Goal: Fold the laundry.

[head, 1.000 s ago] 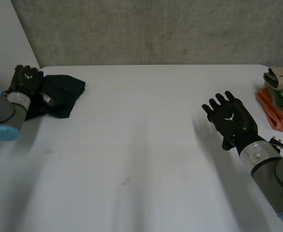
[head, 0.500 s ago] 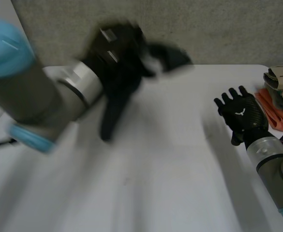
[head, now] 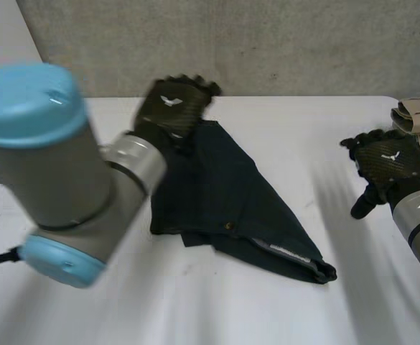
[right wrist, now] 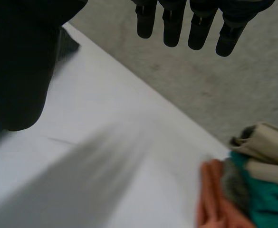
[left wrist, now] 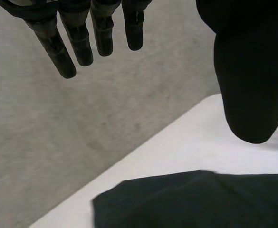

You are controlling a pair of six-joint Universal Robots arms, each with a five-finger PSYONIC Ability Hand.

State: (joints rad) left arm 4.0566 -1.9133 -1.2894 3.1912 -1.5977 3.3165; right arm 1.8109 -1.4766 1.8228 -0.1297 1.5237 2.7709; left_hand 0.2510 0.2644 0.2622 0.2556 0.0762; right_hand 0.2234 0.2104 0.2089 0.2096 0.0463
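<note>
White table (head: 281,122) under a grey concrete wall (head: 267,43) carries a dark navy cloth garment (head: 224,194), spread mid-table. Over the garment's far corner hangs the left hand (head: 172,106), fingers (left wrist: 77,38) straight, gripping nothing (thumb held apart). Well right of the garment hovers the right hand (head: 390,159), equally splayed and empty, beside stacked folded clothes (head: 414,126).

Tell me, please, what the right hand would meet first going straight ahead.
Likely the grey concrete wall: the right hand points across the white table, the folded clothes pile off to one side.
</note>
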